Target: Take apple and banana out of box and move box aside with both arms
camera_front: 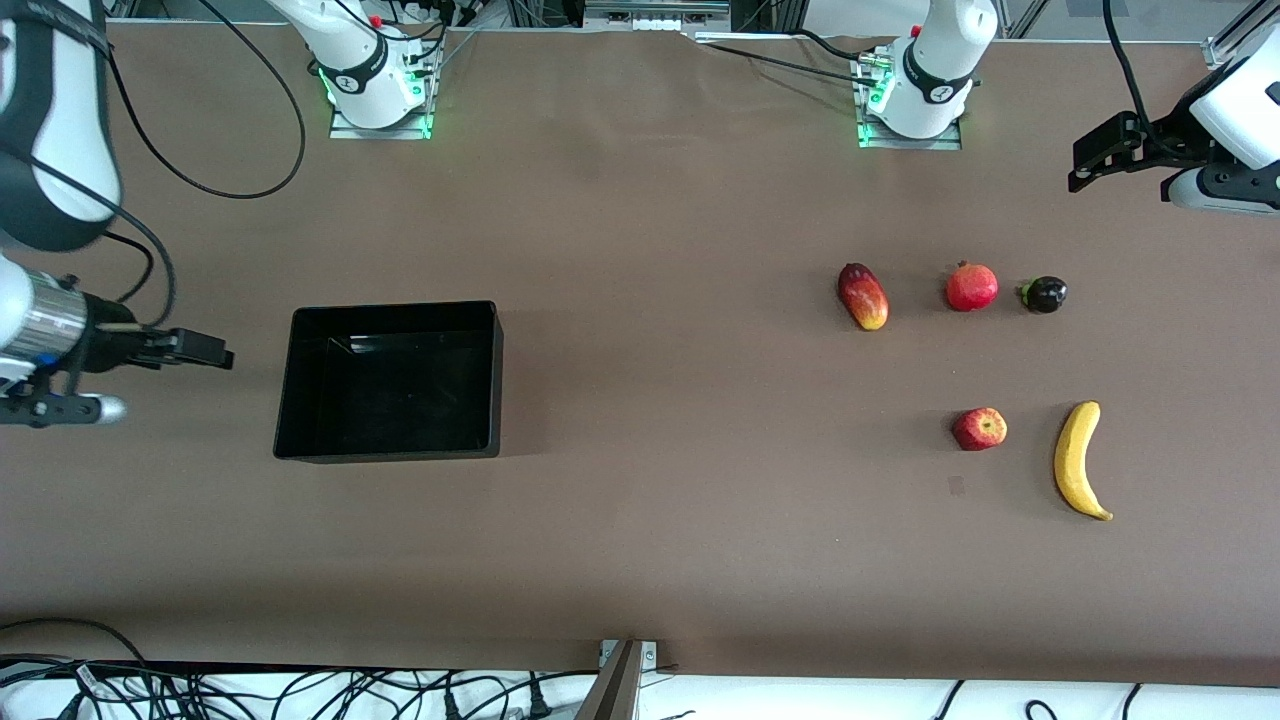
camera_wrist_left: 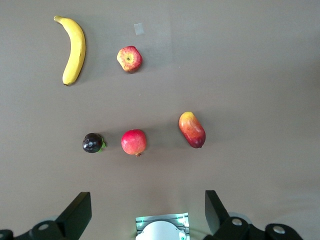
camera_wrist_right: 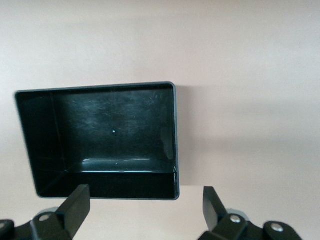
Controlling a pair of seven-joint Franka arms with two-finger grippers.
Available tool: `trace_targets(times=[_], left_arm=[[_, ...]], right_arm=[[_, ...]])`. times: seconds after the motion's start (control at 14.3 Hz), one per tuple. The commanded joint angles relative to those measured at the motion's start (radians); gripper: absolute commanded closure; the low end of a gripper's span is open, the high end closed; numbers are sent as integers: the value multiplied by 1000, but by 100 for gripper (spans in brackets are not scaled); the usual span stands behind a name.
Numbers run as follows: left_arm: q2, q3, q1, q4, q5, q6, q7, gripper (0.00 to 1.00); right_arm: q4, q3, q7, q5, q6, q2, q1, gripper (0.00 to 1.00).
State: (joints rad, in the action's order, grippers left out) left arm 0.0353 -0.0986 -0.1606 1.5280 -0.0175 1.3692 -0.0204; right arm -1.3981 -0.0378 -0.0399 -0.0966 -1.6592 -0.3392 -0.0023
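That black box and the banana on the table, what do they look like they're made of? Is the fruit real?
The box looks like hard black plastic with a glossy finish: light streaks reflect off its inner floor and walls. The banana has an even yellow, faintly shiny skin with a darker tip; it could be a plastic or foam replica, but the look alone doesn't settle whether it is real.

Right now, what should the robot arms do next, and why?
Probably pick up the fruit and put it in the box. The shallow black box sits empty toward the right arm's end, while the small red-and-yellow apple and the long yellow banana lie on the table. Both the left gripper and right gripper hang open-jawed, holding nothing.
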Motion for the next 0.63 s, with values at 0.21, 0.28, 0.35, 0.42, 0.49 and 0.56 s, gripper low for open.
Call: trace_targets(times=[0.21,0.28,0.35,0.42,0.49,0.56], left_arm=[[2,-3,3,-2,-21,4,8,0],[2,-3,3,-2,-21,4,8,0],[2,-3,4,-2,-21,4,8,0],[2,-3,4,-3,-21,4,8,0],[2,-3,4,-2,-21,4,8,0],[2,-3,4,-2,-21,4,8,0]], right_arm=[[-223,-5,28,24,69,285,24,0],[-242,-10,53,53,67,307,37,0],[-239,-11,64,73,78,307,56,0],[-234,-13,64,77,70,302,61,0],[-229,-14,63,77,65,299,61,0],[-228,-16,57,77,67,296,61,0]])
